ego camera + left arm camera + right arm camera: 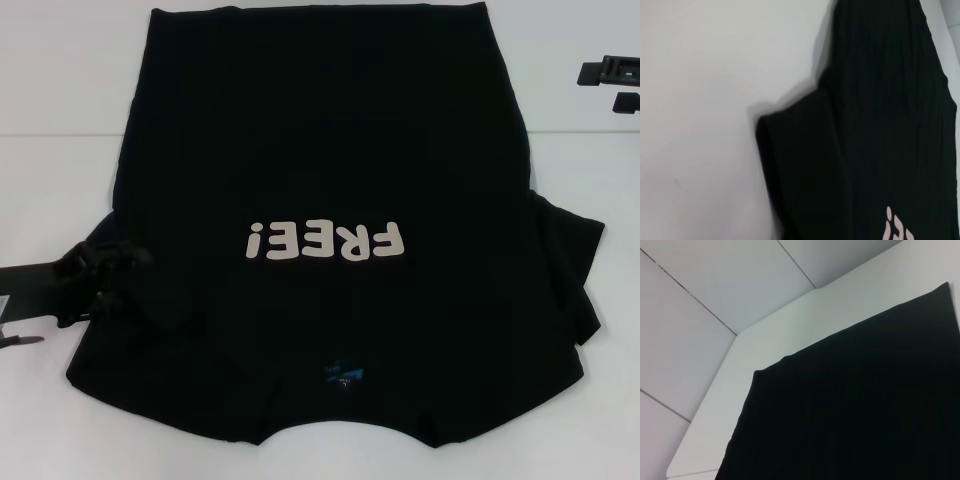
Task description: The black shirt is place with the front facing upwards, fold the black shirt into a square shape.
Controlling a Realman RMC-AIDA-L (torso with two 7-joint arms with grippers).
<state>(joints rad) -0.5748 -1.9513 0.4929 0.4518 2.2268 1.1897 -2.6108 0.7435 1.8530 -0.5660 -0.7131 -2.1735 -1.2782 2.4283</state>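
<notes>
The black shirt (330, 170) lies flat, collar nearest; the left gripper (105, 275) at its left sleeve, grip unclear.

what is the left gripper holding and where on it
It cannot be told for sure. The left gripper sits over the left sleeve area of the black shirt, black against black, so a grip is not visible. The right gripper is off the shirt at the far right.
</notes>
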